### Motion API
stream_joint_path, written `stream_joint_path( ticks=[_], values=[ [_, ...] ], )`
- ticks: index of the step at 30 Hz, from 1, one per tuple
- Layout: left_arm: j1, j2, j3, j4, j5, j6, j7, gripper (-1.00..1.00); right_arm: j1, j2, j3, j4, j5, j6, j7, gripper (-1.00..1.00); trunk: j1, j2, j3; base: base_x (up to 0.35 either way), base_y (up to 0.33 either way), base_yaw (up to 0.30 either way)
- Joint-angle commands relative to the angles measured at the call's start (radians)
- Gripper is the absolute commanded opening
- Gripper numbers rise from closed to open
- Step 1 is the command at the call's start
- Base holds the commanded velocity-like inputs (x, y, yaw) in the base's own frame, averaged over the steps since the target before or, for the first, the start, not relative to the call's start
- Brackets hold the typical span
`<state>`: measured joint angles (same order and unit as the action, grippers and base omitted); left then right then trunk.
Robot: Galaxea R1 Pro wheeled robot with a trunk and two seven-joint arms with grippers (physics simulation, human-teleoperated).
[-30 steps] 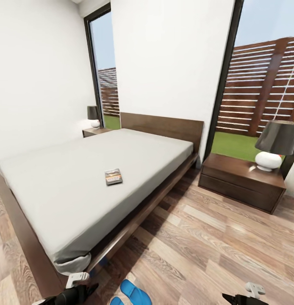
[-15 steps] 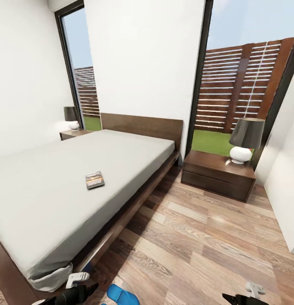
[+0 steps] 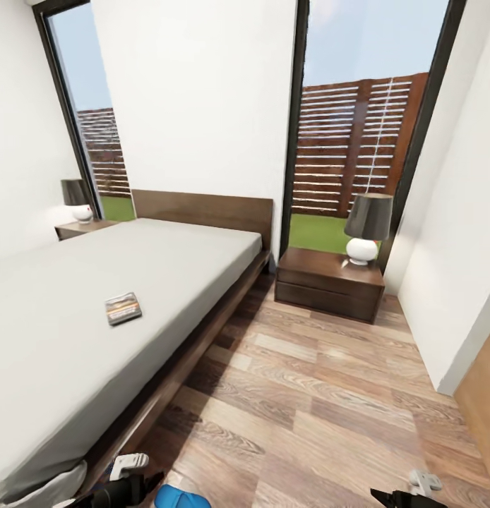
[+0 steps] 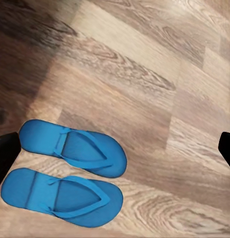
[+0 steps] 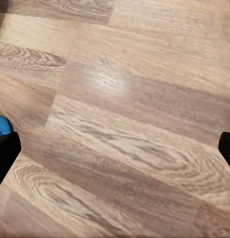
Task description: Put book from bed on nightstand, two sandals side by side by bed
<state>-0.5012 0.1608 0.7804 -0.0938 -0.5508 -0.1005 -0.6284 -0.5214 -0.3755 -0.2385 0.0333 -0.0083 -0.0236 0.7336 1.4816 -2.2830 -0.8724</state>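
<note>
The book (image 3: pixel 123 308) lies flat on the grey mattress of the bed (image 3: pixel 202 264), near its floor-side edge. One nightstand (image 3: pixel 328 283) stands right of the headboard, another nightstand (image 3: pixel 78 228) at the far side. Two blue sandals, one sandal (image 4: pixel 75 147) and the other sandal (image 4: pixel 60 195), lie side by side on the plank floor below my left gripper (image 4: pixel 115 151), which is open and holds nothing. In the head view one sandal (image 3: pixel 180 497) shows beside the bed's foot corner, close to the left gripper (image 3: pixel 125 481). My right gripper (image 5: pixel 115 148) hangs open over bare floor.
A dark-shaded lamp (image 3: pixel 367 226) takes the right half of the near nightstand's top; a second lamp (image 3: pixel 77 199) stands on the far one. A white wall (image 3: pixel 450 282) bounds the right side. Wood-plank floor (image 3: pixel 308 395) stretches between bed and wall.
The whole head view has swung, so bed, book and nightstands sit further left in the picture. The book still lies on the mattress. Both arms keep their place at the lower edge.
</note>
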Motion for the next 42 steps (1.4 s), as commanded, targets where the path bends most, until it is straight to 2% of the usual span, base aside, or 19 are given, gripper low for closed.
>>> stream_joint_path(
  ticks=[1,31,38,42],
  values=[
    [0.0,0.0,0.007,0.0,-0.011,-0.007,-0.002,1.0,-0.002,0.0,-0.002,0.004,-0.001,-0.002,0.003,1.0,0.0,0.0,-0.001,0.0,0.0,-0.284],
    [0.0,0.0,0.007,0.0,-0.011,-0.007,-0.002,1.0,-0.002,0.0,-0.002,0.004,-0.001,-0.002,0.004,1.0,0.0,0.0,-0.001,0.0,-0.001,-0.284],
    [0.0,-0.001,0.007,0.001,-0.011,-0.007,0.003,1.0,-0.002,0.0,-0.002,0.004,0.0,-0.002,0.004,1.0,0.0,0.0,-0.001,0.0,-0.157,-0.271],
    [0.0,-0.001,0.007,0.002,-0.011,-0.007,0.004,1.0,-0.002,0.0,-0.002,0.003,0.003,-0.002,0.003,1.0,0.0,0.0,-0.001,0.0,-0.035,-0.072]
  ],
)
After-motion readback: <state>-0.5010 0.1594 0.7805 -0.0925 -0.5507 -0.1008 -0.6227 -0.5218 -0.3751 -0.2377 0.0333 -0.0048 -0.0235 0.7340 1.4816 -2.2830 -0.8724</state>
